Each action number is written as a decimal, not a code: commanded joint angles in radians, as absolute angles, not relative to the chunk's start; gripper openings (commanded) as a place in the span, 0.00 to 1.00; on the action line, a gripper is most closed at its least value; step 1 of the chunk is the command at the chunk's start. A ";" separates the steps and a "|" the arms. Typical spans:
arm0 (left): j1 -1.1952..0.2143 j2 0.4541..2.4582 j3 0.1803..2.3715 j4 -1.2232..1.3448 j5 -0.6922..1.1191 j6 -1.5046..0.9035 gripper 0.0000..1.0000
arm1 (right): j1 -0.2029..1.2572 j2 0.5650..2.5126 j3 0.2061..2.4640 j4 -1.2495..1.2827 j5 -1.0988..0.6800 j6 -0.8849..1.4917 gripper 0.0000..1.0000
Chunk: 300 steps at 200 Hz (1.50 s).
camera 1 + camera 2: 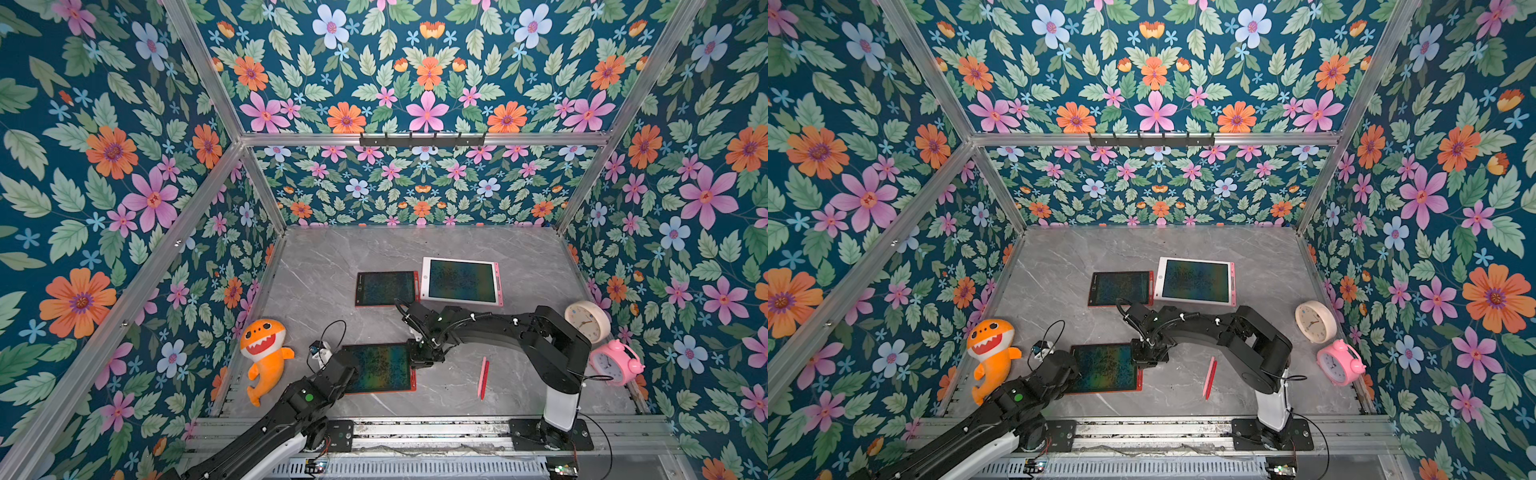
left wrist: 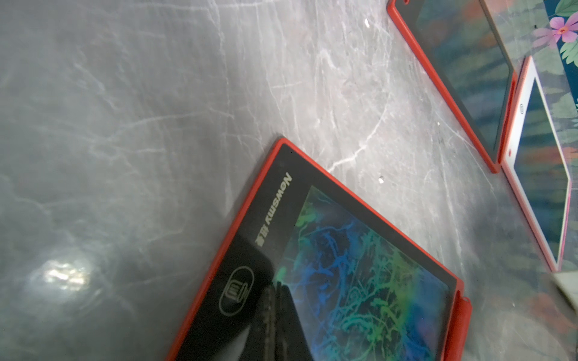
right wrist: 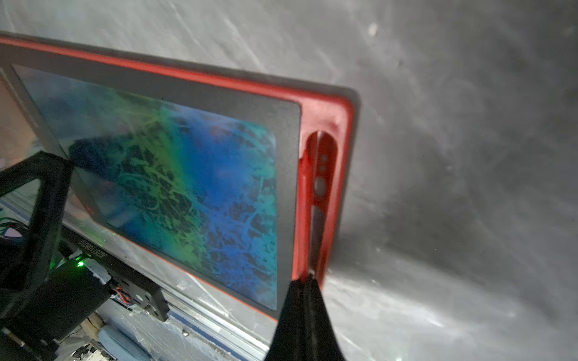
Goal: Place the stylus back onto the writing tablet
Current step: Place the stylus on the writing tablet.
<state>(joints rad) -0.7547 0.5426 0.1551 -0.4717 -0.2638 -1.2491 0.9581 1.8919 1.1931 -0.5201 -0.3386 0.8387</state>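
A red-framed writing tablet point(image 1: 380, 368) point(image 1: 1104, 368) lies flat near the table's front. My left gripper point(image 2: 276, 284) is shut, with its tips pressed on the tablet's point(image 2: 359, 265) black bezel beside the erase button. My right gripper point(image 3: 308, 278) is shut too. Its tips touch the end of the red pen slot point(image 3: 322, 175) along the tablet's point(image 3: 175, 175) right edge, where a narrow red bar lies that looks like a stylus. In both top views a pink-red stylus point(image 1: 483, 378) point(image 1: 1209, 377) lies loose on the table, right of the tablet and apart from both grippers.
Two more tablets lie farther back, one red point(image 1: 386, 288) and one white and pink point(image 1: 461, 280). An orange shark plush point(image 1: 266, 353) lies at the left. A cream clock point(image 1: 587, 321) and a pink alarm clock point(image 1: 615, 361) stand at the right wall.
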 commanded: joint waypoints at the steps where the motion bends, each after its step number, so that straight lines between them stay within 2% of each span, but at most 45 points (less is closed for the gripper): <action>1: -0.755 0.545 0.150 -0.495 -0.268 -1.241 0.00 | 0.959 1.903 1.192 -0.521 -0.334 0.862 0.00; 44: -0.755 0.544 0.150 -0.493 -0.271 -1.236 0.00 | 0.959 1.890 1.192 -0.526 -0.313 0.865 0.00; 53: -0.755 0.545 0.150 -0.486 -0.271 -1.225 0.04 | 0.959 1.887 1.190 -0.526 -0.310 0.865 0.00; 71: -0.755 0.548 0.151 -0.488 -0.281 -1.224 0.05 | 0.959 1.882 1.195 -0.530 -0.304 0.862 0.00; 88: -0.755 0.552 0.154 -0.489 -0.290 -1.220 0.05 | 0.959 1.884 1.207 -0.552 -0.292 0.853 0.10; 104: -0.755 0.556 0.155 -0.479 -0.290 -1.215 0.05 | 0.957 1.885 1.226 -0.583 -0.290 0.837 0.14; 173: -0.755 0.607 0.168 -0.456 -0.296 -1.201 0.04 | 0.956 1.861 1.229 -0.594 -0.290 0.826 0.20; 202: -0.755 0.608 0.174 -0.465 -0.299 -1.199 0.00 | 0.951 1.860 1.226 -0.589 -0.289 0.826 0.15; 241: -0.755 0.592 0.166 -0.474 -0.298 -1.214 0.00 | 0.950 1.885 1.242 -0.581 -0.301 0.817 0.00; 300: -0.755 0.565 0.163 -0.512 -0.297 -1.224 0.00 | 0.950 1.919 1.251 -0.544 -0.313 0.816 0.00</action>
